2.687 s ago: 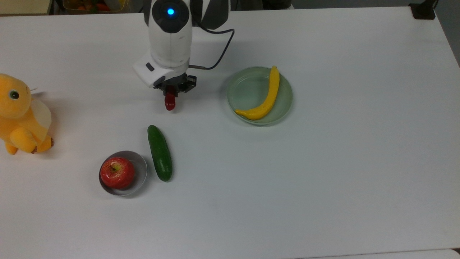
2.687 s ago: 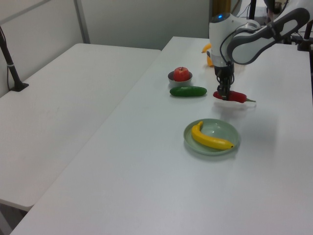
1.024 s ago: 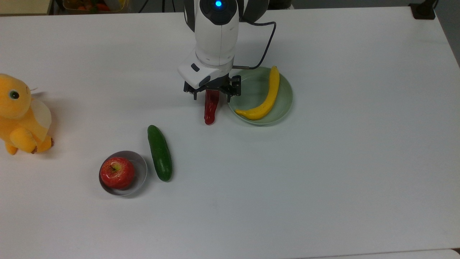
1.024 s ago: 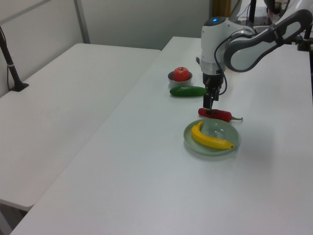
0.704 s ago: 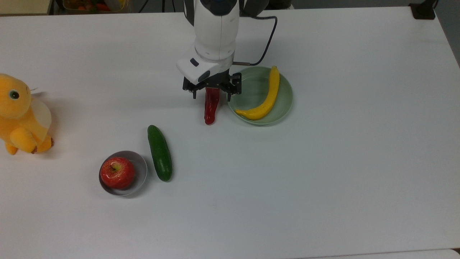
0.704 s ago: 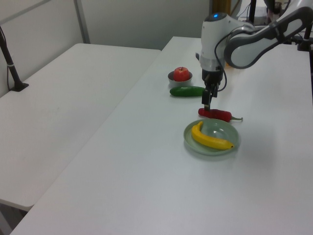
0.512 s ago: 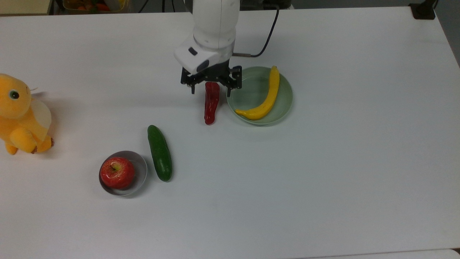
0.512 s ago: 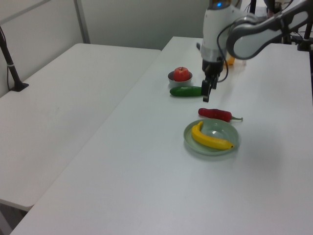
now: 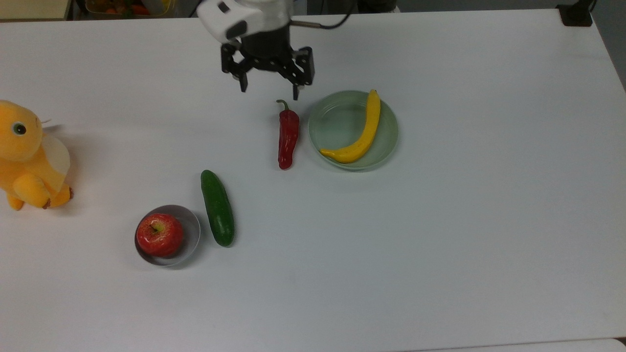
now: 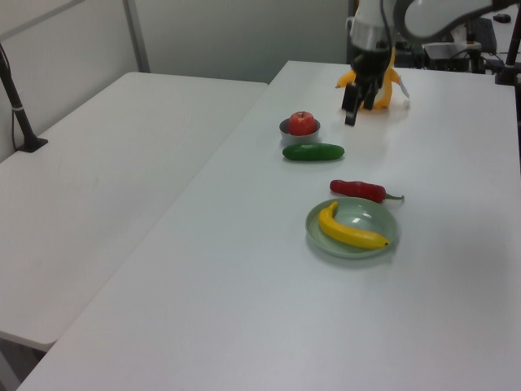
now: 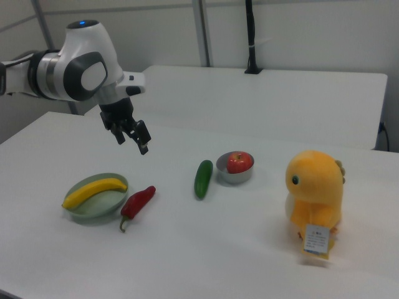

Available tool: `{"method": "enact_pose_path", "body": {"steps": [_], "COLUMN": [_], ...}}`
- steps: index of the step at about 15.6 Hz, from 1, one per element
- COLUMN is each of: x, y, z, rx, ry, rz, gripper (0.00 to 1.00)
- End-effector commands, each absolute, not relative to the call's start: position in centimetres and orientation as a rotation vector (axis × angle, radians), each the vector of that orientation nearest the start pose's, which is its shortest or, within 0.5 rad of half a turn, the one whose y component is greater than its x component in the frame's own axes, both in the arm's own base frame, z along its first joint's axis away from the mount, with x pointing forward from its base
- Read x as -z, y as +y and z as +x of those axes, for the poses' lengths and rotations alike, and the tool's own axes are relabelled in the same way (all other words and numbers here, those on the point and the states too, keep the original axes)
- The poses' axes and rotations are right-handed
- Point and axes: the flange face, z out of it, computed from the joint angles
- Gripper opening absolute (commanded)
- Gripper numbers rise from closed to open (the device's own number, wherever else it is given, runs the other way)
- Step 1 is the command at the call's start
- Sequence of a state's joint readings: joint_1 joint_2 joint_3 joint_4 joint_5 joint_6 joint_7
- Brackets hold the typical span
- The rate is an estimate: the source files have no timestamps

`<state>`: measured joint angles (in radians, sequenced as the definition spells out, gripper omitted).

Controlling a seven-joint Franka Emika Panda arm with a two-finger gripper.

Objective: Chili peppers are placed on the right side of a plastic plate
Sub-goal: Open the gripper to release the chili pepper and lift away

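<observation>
Chili peppers (image 9: 287, 138) means one long red pepper, and you can see it lying flat on the white table (image 9: 440, 244), free of the gripper (image 9: 270, 89). In the top view it sits just below the gripper's spread fingers, stem end toward them and tip pointing away. Your gripper hangs in the air above the table with its two fingers wide apart and nothing between them; in the right view it (image 11: 134, 139) hovers well above the pepper (image 11: 137, 203), and in the left view it (image 10: 356, 112) is well up and back from the pepper (image 10: 359, 190).

Look down and to the top view's right of the gripper for the plastic plate (image 9: 332, 127), pale green and round. The pepper lies just beside its rim, on the top view's left of the plate, close but apart from it. In the right view the pepper is on the right view's right of the plate (image 11: 93, 208). A yellow banana (image 9: 364, 132) rests curved inside the plate.

Farther from the gripper, toward the top view's lower left, you have a dark green cucumber (image 9: 217, 208) on the table and, just beside it, a grey bowl (image 9: 190, 230) holding a red apple (image 9: 159, 234). At the top view's far left, well apart from the gripper, stands a yellow plush toy (image 9: 27, 156).
</observation>
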<state>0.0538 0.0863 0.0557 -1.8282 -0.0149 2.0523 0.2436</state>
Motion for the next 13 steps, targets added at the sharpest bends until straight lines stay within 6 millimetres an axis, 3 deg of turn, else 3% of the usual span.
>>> {"method": "enact_pose_path", "body": {"steps": [1, 13], "x": [-51.5, -51.2], "y": [5.2, 6.6], "z": [58.4, 56.8], "rx": [0.211, 0.162], "ry": [0.275, 0.217], "rz": [-3.074, -3.08], "gripper": [1.0, 1.0]}}
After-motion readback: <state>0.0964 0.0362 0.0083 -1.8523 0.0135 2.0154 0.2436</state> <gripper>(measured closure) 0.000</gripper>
